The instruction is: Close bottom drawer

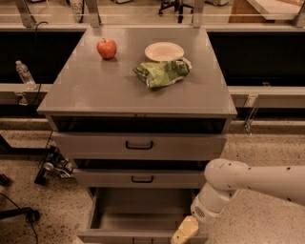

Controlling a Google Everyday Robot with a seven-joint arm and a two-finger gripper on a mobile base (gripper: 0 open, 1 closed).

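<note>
Claw [184, 231] angled down at bottom drawer [133, 213]

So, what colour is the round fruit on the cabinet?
Red round apple, camera view; cream gripper at front of grey bottom drawer.

The gripper [185, 231] is at the front right of the bottom drawer [133, 214], below the middle drawer [138, 178].

Speckled floor [271, 152], dark recess [257, 57] under long rear counter [143, 14].
</note>
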